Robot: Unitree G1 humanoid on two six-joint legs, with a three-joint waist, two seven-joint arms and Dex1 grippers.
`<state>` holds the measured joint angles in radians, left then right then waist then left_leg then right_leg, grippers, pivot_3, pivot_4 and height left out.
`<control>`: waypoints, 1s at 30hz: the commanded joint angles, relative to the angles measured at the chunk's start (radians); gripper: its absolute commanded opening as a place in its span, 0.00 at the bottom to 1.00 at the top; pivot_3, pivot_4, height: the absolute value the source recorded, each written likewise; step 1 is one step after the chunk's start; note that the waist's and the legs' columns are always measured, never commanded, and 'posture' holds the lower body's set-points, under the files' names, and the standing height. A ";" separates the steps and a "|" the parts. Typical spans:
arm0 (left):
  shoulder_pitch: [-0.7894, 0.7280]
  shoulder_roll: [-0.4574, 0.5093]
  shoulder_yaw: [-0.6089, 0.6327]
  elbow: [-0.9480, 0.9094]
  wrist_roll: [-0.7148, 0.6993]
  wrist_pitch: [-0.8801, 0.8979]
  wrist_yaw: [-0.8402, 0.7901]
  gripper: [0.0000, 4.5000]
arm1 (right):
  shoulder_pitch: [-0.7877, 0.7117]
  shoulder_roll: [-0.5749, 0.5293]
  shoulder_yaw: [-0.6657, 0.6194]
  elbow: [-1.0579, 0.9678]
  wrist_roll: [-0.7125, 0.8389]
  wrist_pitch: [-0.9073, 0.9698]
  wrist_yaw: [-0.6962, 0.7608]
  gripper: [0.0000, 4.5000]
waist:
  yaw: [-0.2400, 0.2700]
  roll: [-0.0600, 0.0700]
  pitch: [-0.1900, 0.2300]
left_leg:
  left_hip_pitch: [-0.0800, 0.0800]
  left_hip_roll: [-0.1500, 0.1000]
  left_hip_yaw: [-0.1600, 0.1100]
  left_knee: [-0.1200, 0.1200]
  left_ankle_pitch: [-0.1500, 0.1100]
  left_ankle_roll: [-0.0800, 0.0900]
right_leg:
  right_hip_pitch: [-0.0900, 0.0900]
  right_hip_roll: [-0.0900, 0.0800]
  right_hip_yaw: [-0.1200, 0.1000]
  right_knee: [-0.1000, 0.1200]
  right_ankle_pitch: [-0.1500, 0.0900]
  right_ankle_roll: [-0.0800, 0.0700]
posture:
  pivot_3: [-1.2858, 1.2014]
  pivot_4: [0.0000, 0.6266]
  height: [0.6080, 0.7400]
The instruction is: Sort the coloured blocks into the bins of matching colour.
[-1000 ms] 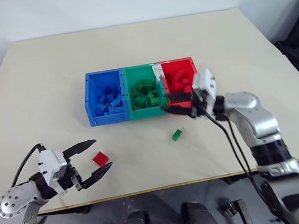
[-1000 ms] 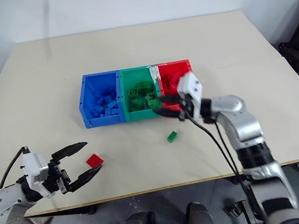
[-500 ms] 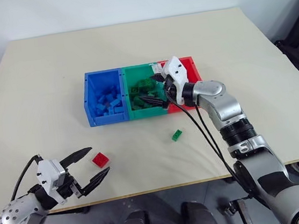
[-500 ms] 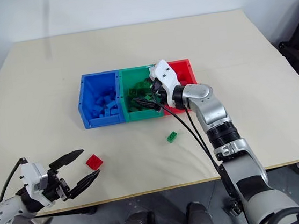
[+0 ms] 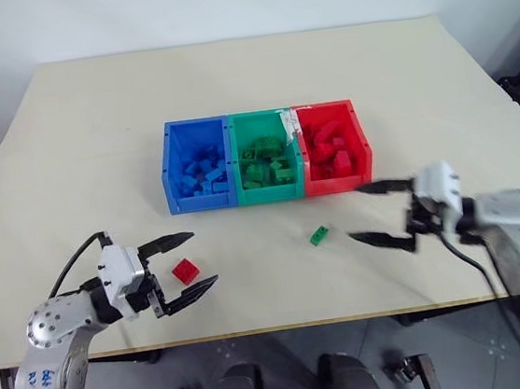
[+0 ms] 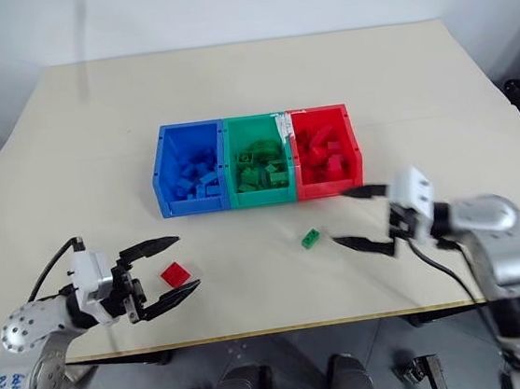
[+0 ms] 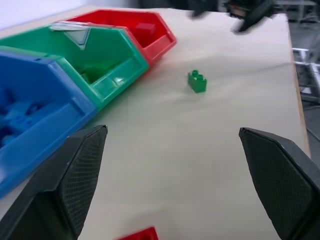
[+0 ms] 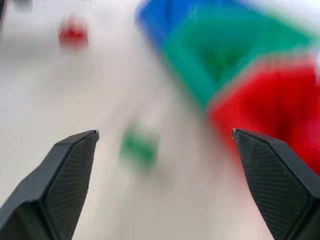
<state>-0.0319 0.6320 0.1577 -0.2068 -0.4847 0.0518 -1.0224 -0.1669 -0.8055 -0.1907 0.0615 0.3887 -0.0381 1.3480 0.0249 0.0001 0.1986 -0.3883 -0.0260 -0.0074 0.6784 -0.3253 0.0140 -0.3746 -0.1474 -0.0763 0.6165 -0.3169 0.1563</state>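
Beige table point(image 5: 84, 130) against a pale wall, three joined bins at its centre: blue bin point(image 5: 170, 181), green bin point(image 5: 236, 146), red bin point(image 5: 361, 141).

The right gripper point(image 5: 380, 212), over the green bin half a second ago, has pulled back to the bins' 4 o'clock, jaws spread wide and empty. A green block point(image 5: 318, 236) lies loose at the bins' 6 o'clock, untouched, just left of that gripper. The left gripper point(image 5: 185, 263) has edged forward, open, its fingers either side of the red block point(image 5: 185, 271) at the bins' 7 o'clock.
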 commanded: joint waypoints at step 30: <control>0.096 0.015 0.072 -0.039 0.015 -0.032 0.012 1.00 | -0.462 0.238 0.391 0.293 -0.232 0.068 -0.063 0.91 | -0.014 0.001 0.001 | 0.000 0.003 0.000 0.002 0.000 0.000 | -0.002 -0.002 -0.003 0.000 0.001 0.000 | 0.52 0.24 1.00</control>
<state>0.0510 0.6454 0.2011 -0.2032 -0.4461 0.0221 -1.0191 -0.6155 -0.5524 0.2013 0.3512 0.1758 0.0590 1.2904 0.0113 0.0009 0.1991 -0.3881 -0.0229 -0.0067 0.6805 -0.3256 0.0137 -0.3765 -0.1491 -0.0794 0.6170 -0.3159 0.1563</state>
